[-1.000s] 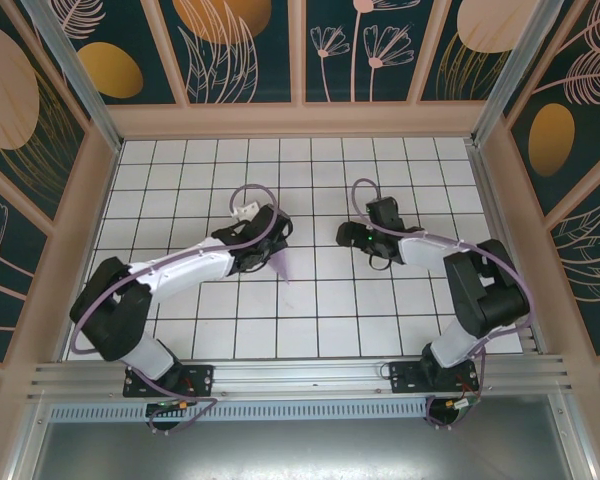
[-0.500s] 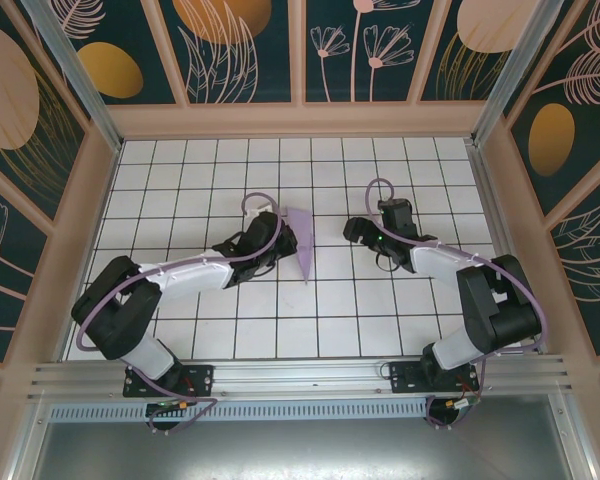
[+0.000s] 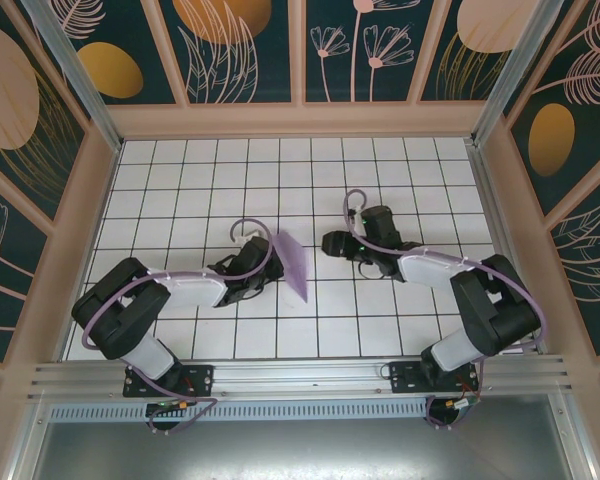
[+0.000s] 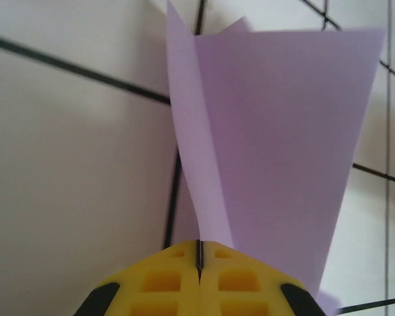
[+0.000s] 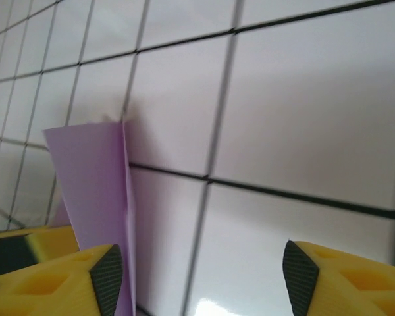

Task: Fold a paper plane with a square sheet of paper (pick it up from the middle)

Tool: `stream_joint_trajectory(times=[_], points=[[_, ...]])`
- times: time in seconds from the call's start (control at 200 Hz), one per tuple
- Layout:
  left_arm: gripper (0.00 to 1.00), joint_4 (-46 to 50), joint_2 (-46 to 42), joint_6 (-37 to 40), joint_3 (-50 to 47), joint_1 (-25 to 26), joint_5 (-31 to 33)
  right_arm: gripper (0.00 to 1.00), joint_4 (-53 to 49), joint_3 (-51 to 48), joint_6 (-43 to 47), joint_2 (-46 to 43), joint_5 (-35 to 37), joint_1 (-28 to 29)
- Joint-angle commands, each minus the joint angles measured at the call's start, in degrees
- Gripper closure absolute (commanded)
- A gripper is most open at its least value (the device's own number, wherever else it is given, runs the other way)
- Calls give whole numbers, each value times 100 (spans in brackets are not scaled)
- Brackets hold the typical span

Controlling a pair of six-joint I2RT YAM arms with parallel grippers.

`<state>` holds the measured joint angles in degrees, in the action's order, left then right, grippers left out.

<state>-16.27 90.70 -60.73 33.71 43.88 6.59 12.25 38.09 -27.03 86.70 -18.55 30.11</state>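
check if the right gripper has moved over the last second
Yes. Against the table's tile lines in the top view, the right gripper has shifted left, toward the lavender paper.

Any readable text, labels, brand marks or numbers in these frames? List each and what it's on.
None readable. The lavender paper is plain, the yellow fingers of the left hand and right hand carry no marking, the tiled table has only grid lines, and the wall panels show plant drawings, no lettering.
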Motion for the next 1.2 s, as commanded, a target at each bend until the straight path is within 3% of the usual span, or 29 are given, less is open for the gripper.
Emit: stream_joint_trajectory(times=[0.0,0.24,0.465,1.196], points=[[100,-297,-276,-211,-136,-1,173,36,64,263,-27,184,-208,455],[100,-351,-287,-172,-190,-2,185,47,12,526,-171,374,-87,1188],[100,-335,-302,-123,-203,-2,184,61,-138,730,-187,702,-68,1396],[100,-320,-311,-108,-221,-2,151,50,-803,1239,-30,1396,396,1725]])
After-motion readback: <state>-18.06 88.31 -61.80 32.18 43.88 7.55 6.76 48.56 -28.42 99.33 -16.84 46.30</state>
